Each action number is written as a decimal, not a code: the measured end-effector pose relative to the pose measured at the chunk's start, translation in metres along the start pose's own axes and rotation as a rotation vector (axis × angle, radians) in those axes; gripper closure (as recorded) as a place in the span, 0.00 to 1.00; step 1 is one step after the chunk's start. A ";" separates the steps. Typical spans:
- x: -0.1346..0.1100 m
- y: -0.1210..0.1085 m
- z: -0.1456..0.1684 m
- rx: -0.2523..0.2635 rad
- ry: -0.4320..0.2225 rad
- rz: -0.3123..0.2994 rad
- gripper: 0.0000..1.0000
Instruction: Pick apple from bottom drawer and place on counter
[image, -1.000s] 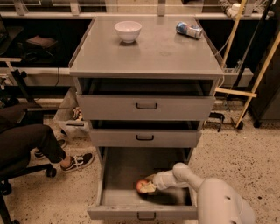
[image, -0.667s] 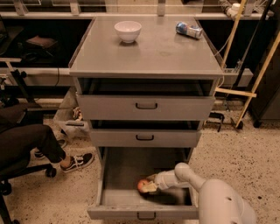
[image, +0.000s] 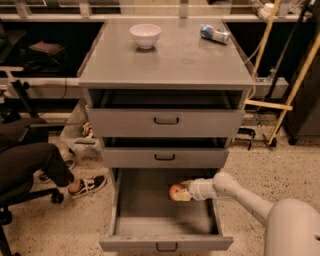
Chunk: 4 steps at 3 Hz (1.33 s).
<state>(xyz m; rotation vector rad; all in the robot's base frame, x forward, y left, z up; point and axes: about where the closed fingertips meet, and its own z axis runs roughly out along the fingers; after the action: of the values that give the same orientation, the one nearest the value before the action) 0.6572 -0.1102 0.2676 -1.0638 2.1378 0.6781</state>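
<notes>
**A:** What is sitting around the gripper (image: 183, 194), biggest first?

**B:** The counter (image: 170, 67) is lying high above it, over two shallower drawers that are standing slightly open. The bottom drawer (image: 165, 222) is pulled fully out, and the gripper is hanging inside it, above the floor. The arm (image: 240, 192) is reaching in over the drawer's right wall. A white bowl (image: 145, 35) is sitting far up and to the left of the gripper on the counter, and a can (image: 215, 34) is lying up to the right.

**A:** And the apple (image: 174, 191)?

**B:** It is held right at the gripper's tip, on its left side and touching it, raised off the drawer floor.

**A:** Is the gripper holding it?

**B:** Yes, it is standing closed around the apple.

**A:** So which step is going on?

**B:** I am judging it to be the lift, with the grasp already done. Next it is needing a straight rise clear of the drawer, outward past the two upper fronts, then up onto bare counter between bowl and can.
</notes>
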 end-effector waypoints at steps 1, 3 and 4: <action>-0.045 -0.012 -0.064 0.135 0.018 0.006 1.00; -0.125 0.098 -0.106 0.046 0.205 0.017 1.00; -0.134 0.118 -0.129 0.049 0.243 0.023 1.00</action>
<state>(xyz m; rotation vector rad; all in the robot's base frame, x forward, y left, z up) 0.5799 -0.0688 0.4702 -1.1461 2.3636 0.5262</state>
